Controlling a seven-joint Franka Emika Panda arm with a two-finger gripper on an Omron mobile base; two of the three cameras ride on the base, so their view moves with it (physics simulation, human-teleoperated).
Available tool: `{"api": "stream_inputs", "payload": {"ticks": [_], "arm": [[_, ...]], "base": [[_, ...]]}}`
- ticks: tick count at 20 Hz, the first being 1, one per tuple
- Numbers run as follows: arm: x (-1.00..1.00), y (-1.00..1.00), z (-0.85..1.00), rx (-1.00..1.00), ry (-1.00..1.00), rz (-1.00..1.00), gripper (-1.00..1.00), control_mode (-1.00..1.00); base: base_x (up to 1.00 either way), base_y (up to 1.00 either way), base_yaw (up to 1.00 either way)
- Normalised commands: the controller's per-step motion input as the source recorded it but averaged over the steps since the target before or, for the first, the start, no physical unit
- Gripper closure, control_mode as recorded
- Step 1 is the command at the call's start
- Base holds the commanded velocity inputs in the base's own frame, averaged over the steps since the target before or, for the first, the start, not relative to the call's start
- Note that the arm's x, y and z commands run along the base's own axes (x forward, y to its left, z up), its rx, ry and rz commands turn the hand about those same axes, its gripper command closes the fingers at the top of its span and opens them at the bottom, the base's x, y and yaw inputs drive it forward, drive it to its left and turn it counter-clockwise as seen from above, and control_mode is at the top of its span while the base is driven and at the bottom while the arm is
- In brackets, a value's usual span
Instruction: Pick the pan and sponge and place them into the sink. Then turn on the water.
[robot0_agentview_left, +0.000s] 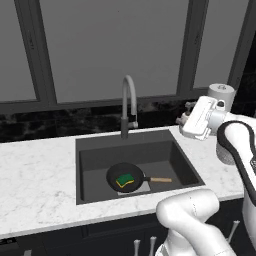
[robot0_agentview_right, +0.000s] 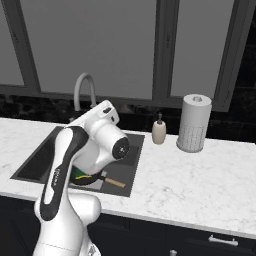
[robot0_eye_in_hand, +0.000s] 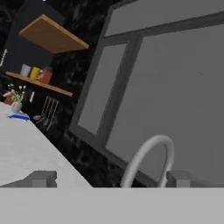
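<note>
Hand (robot0_eye_in_hand: 109, 178) open, empty, above the sink's (robot0_agentview_left: 90, 145) right rim, beside the faucet (robot0_agentview_left: 128, 102).

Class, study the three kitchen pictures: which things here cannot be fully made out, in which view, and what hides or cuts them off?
- Pan and sponge, right base view: mostly behind the white arm.
- Sink, right base view: its middle is covered by the arm.
- Faucet, hand view: its base is cut off at the bottom.
- Paper towel roll, left base view: lower part behind the hand.
- Shelf cups, hand view: too small to identify.
</note>
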Motion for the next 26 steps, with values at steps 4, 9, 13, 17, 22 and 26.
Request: {"api": "stream_inputs", "payload": {"ticks": [4,9,13,17,22,26], "arm": [[0.78,0.0,-0.11,0.22,0.04,0.0,-1.0,-1.0],[0.62,-0.23,-0.19,0.27,0.05,0.0,-1.0,-1.0],[0.49,-0.38,-0.35,0.28,0.06,0.0,-1.0,-1.0],[0.46,-0.1,-0.36,0.16,0.01,0.0,-1.0,-1.0],[0.28,0.03,-0.15,0.01,0.0,0.0,-1.0,-1.0],[0.22,0.0,-0.16,0.0,0.0,0.0,-1.0,-1.0]], "base": [[0.0,0.0,0.0],[0.0,0.0,0.0],[0.0,0.0,0.0],[0.0,0.0,0.0],[0.0,0.0,0.0],[0.0,0.0,0.0]]}}
